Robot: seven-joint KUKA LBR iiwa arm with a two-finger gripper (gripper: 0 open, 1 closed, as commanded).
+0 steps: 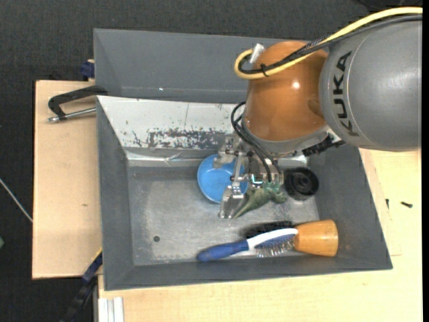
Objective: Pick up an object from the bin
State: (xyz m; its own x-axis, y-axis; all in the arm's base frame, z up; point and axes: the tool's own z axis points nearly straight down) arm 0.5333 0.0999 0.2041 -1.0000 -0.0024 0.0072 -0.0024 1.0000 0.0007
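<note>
My gripper (230, 203) hangs low over the middle of the bin, its metal tip close to the floor. A round blue disc-like thing (211, 180) lies just to its left, partly hidden behind it. A small dark green thing (260, 196) sits right against the gripper's right side; whether it is held cannot be made out. Right of that lies a black round cap-like thing (299, 183).
Along the bin's front wall lie a blue and white hairbrush (234, 247) and a brush with black bristles and a stubby wooden handle (316, 239). The arm's orange cover and cables hang over the bin's back right. The left half of the floor is bare metal.
</note>
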